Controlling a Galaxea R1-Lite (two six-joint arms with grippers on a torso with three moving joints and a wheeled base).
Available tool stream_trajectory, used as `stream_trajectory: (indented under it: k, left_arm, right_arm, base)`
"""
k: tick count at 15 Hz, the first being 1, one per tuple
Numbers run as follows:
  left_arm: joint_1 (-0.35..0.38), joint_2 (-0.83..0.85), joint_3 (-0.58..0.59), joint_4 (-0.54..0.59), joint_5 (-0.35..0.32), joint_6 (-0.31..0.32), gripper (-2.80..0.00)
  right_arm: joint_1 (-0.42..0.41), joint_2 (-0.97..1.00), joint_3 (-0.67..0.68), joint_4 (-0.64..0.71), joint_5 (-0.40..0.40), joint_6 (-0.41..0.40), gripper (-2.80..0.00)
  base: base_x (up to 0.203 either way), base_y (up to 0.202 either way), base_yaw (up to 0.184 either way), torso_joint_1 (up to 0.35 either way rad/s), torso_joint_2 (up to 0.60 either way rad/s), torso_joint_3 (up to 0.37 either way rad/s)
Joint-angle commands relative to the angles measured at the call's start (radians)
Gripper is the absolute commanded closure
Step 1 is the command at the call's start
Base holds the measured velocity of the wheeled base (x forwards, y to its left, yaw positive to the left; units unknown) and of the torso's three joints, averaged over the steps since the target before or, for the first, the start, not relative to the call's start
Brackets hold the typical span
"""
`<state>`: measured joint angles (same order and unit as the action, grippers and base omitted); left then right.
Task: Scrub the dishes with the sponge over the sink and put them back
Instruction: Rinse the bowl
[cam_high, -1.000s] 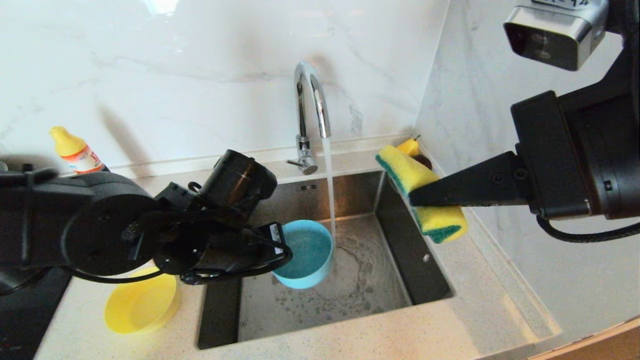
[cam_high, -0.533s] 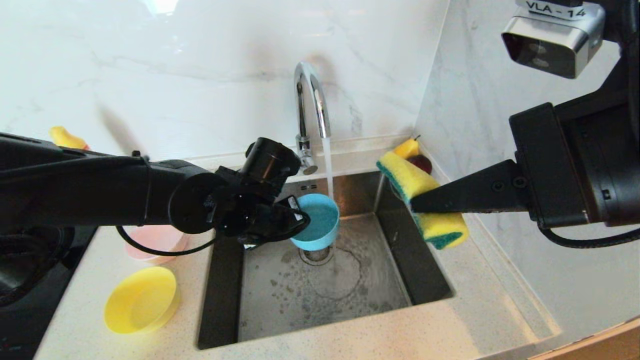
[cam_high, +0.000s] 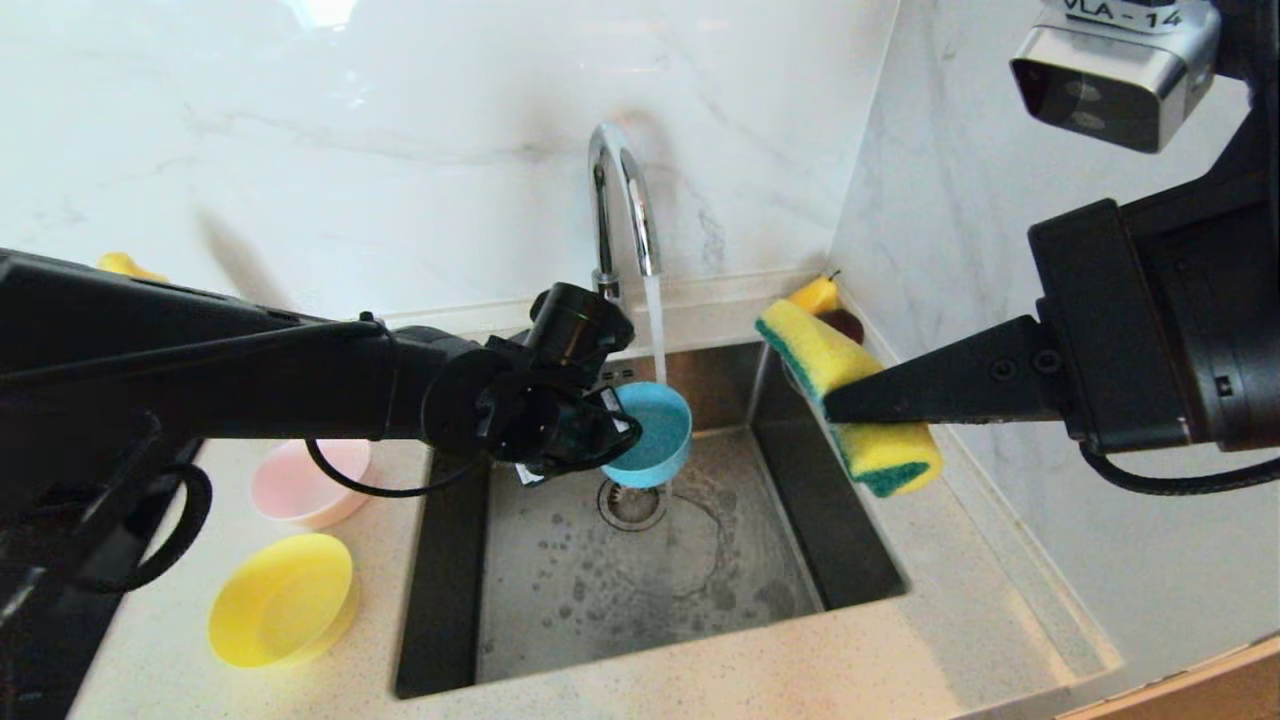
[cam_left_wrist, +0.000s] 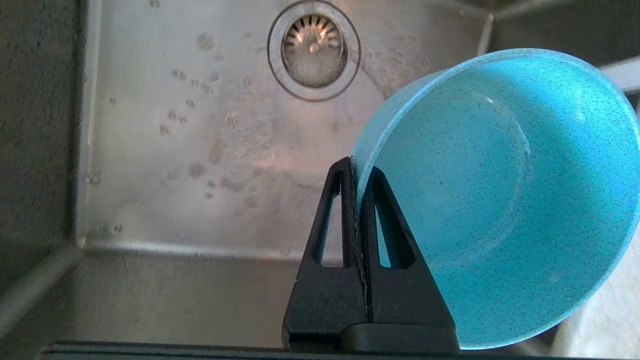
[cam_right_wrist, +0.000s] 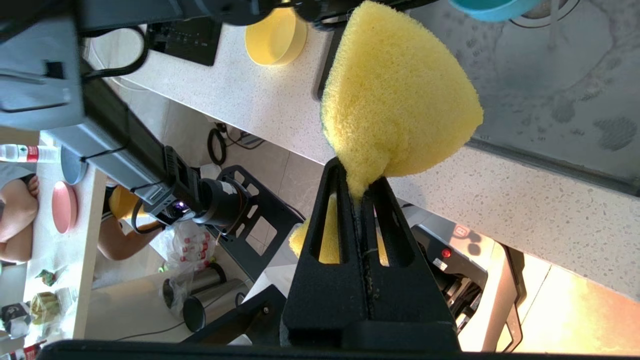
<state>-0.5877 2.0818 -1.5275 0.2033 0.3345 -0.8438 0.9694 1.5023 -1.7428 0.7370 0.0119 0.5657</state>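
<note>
The left gripper (cam_high: 612, 432) is clamped tight on the rim of the light blue bowl (cam_high: 652, 435), holding it tilted on its side over the far part of the sink (cam_high: 850, 560), just above the drain strainer (cam_high: 630, 503) and just short of the water running from the tap (cam_high: 618, 215). The right gripper (cam_high: 835, 408) hangs over the sink's right edge, pinched shut on the sponge (cam_high: 845, 395). The pink bowl (cam_high: 300, 482) and yellow bowl (cam_high: 282, 598) sit on the counter (cam_high: 760, 670) to the left.
</note>
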Motion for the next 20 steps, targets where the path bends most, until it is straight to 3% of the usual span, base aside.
stream_trajectory:
  k: [1, 6, 16, 20]
  left_arm:
    - [0.0, 0.053, -0.048, 0.002, 0.013, -0.005, 0.0]
    - [0.002, 0.122, -0.131, 0.004, 0.021, -0.003, 0.0]
    - [0.005, 0.103, -0.121, 0.015, 0.024, -0.003, 0.0]
    - [0.022, 0.015, -0.011, 0.006, 0.107, 0.028, 0.0]
  right_arm:
    - [0.0, 0.001, 0.002, 0.004, 0.0, 0.005, 0.0]
    - [0.0, -0.01, 0.029, 0.004, 0.006, 0.008, 0.0]
    - [0.0, -0.013, 0.031, 0.004, 0.006, 0.006, 0.0]
    - [-0.001, -0.017, 0.031, 0.004, 0.002, 0.009, 0.0]
  base:
    - [0.0, 0.0, 0.0, 0.0, 0.0, 0.0]
    - [0.0, 0.0, 0.0, 0.0, 0.0, 0.0]
    - [0.0, 0.0, 0.0, 0.0, 0.0, 0.0]
    - [0.0, 0.0, 0.0, 0.0, 0.0, 0.0]
